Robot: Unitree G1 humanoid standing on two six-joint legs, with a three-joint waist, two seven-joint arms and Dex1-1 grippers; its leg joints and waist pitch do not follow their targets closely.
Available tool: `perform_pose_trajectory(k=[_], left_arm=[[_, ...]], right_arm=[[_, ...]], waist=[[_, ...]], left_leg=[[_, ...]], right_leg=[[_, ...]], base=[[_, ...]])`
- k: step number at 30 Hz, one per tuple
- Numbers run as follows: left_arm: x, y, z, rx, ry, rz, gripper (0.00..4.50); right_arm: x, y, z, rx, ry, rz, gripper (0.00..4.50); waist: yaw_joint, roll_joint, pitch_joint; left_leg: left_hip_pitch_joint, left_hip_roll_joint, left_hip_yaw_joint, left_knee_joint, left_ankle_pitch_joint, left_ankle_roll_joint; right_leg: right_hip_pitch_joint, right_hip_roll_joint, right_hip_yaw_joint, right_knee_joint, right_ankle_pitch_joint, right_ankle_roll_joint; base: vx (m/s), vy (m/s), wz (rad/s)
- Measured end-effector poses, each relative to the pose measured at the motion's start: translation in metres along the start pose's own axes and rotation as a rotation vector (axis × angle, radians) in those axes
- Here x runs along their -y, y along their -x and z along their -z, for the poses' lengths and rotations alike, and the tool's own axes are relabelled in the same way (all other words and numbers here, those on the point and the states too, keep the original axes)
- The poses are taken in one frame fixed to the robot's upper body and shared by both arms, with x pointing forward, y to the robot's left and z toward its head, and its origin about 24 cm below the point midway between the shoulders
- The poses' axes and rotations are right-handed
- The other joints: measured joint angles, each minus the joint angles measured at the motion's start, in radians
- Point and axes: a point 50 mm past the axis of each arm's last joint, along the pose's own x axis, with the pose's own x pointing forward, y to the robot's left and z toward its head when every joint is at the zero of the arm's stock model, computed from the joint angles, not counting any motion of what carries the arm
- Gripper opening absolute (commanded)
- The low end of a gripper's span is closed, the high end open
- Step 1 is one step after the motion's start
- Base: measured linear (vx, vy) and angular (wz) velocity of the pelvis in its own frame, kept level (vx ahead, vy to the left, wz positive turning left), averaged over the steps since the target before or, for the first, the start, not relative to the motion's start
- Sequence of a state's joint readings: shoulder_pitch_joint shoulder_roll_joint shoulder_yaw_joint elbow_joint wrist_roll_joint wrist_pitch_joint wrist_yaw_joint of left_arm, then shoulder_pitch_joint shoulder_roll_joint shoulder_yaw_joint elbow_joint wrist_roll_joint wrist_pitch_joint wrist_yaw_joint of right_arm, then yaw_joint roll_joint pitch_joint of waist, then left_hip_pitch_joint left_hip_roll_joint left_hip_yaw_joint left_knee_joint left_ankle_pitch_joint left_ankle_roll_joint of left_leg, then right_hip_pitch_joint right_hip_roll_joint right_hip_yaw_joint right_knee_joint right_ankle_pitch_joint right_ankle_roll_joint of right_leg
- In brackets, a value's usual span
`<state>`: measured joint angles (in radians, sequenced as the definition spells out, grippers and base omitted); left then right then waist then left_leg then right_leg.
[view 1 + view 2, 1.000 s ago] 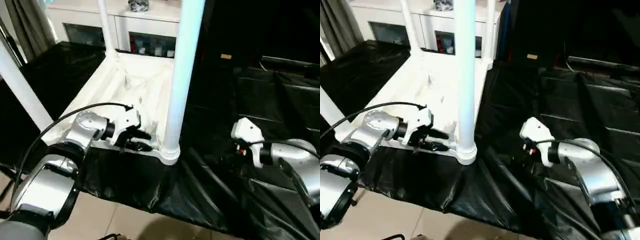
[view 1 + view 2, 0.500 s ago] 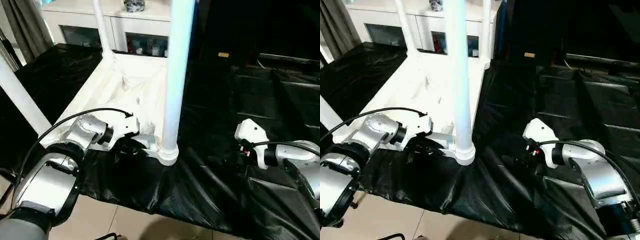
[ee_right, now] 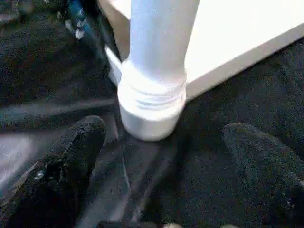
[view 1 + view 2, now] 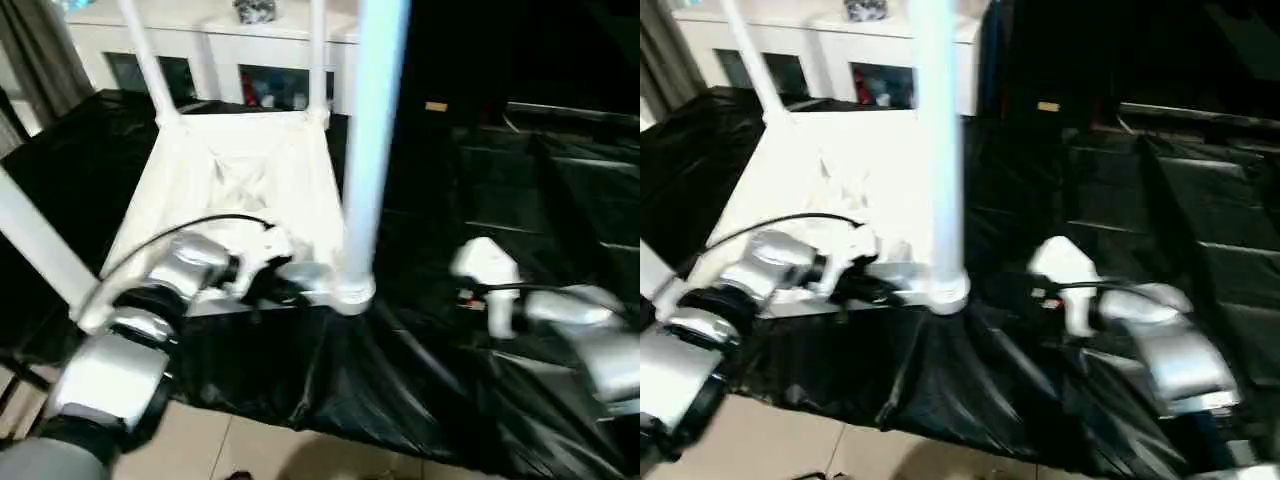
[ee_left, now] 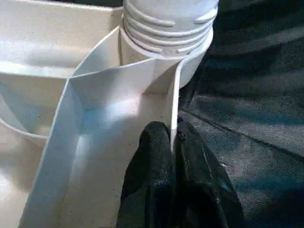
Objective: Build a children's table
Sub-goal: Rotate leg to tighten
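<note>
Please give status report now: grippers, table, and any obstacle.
Left gripper shut on table rim beside near corner leg. Right gripper open, empty, facing that leg. Table upside down on black sheet. No obstacle seen.

The white children's table lies upside down on black sheeting, its tubular legs pointing up.

Your left gripper is pinched closed, both black fingertips pressed together on a thin white edge, the silver left forearm reaching forward. Your right gripper hangs wide open, fingers spread well apart, holding nothing.
</note>
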<state>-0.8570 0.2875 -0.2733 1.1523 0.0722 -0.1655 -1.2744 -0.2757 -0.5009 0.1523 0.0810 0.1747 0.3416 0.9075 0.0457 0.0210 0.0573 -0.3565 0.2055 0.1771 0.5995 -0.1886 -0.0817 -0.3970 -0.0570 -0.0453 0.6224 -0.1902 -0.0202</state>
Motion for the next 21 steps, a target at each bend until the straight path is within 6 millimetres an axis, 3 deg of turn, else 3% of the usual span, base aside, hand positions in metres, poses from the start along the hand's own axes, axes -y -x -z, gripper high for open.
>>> perform_pose_trajectory(k=[4, 9, 15, 21], left_arm=[[0.005, -0.006, -0.003, 0.029, -0.068, -0.013, 0.01], [0.007, -0.003, 0.001, 0.032, -0.087, -0.025, 0.01], [0.010, 0.004, 0.008, 0.026, -0.077, -0.039, 0.01], [0.011, 0.009, 0.011, 0.022, -0.073, -0.050, 0.00]], right_arm=[[-0.004, -0.017, 0.001, 0.034, -0.028, 0.031, 4.50], [-0.004, -0.024, -0.004, 0.051, -0.002, 0.052, 4.50], [-0.007, -0.034, 0.004, 0.027, -0.002, 0.033, 4.50], [-0.005, -0.051, -0.003, 0.049, 0.008, 0.008, 4.33]], waist=[[0.015, -0.002, 0.000], [0.016, -0.004, -0.002], [0.007, -0.009, -0.006], [-0.005, -0.012, -0.007]], left_leg=[[0.001, -0.001, 0.000, 0.000, -0.001, 0.001], [0.001, -0.001, 0.001, -0.001, -0.002, 0.003], [0.002, -0.001, 0.003, -0.005, -0.002, 0.002], [0.003, -0.001, 0.003, -0.006, -0.002, 0.002]], right_leg=[[0.000, -0.001, 0.000, -0.001, 0.000, 0.000], [0.000, -0.002, 0.000, -0.003, 0.000, 0.001], [0.001, -0.001, 0.001, -0.003, -0.002, 0.003], [0.001, -0.001, 0.001, -0.003, -0.002, 0.003]], base=[[0.000, 0.000, 0.00], [0.000, 0.000, 0.00], [0.000, 0.000, 0.00], [0.000, 0.000, 0.00]])
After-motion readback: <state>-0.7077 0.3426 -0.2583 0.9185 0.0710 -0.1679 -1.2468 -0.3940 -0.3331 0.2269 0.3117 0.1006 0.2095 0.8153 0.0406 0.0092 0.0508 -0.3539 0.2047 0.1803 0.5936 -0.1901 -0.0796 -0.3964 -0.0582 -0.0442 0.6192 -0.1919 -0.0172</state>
